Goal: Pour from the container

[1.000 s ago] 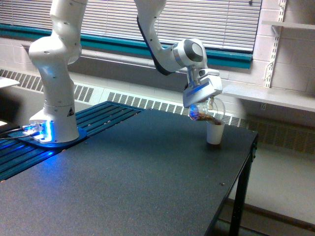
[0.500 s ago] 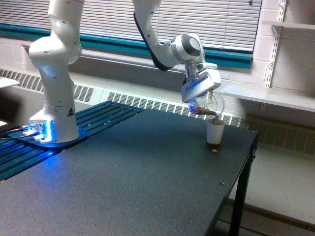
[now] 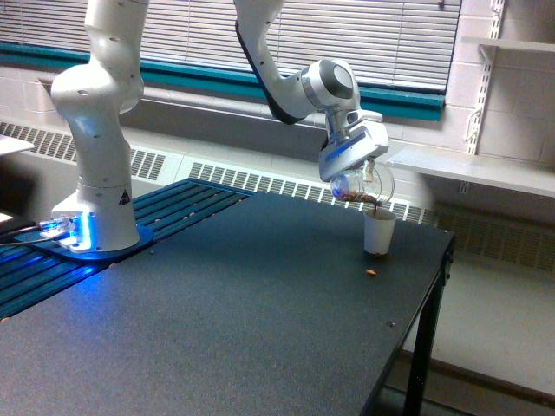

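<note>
In the exterior view, the claw [image 3: 354, 173] holds the container [image 3: 362, 188], closed on it and tilted. The container hangs just above the white paper cup [image 3: 379, 233], at about 11 o'clock from the cup's rim, with its brown bits low near the mouth. The cup stands upright on the dark bench [image 3: 217, 321]. One small brown crumb [image 3: 371, 273] lies on the bench at 6 o'clock from the cup.

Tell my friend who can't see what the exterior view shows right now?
A white robot arm's gripper holds a clear container of brown bits tipped over a small white paper cup on a dark table. One brown bit lies on the table by the cup.
</note>
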You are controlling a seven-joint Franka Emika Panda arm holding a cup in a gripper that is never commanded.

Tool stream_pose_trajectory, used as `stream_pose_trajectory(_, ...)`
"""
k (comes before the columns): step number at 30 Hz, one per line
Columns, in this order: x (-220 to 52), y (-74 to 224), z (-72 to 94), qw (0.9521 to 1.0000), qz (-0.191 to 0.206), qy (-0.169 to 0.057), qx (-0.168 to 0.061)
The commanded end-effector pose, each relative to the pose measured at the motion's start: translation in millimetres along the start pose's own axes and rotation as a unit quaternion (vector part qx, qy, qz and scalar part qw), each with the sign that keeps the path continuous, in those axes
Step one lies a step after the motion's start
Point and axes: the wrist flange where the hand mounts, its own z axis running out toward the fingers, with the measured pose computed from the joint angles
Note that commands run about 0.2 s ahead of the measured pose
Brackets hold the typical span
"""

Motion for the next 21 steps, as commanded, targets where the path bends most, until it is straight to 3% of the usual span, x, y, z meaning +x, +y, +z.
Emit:
stream_pose_trajectory(1,3.4,-0.7,-6.6,0.9998,-0.017,0.009,-0.009)
stream_pose_trajectory(21,-1.1,-8.4,-10.8,0.998,-0.057,0.011,-0.026)
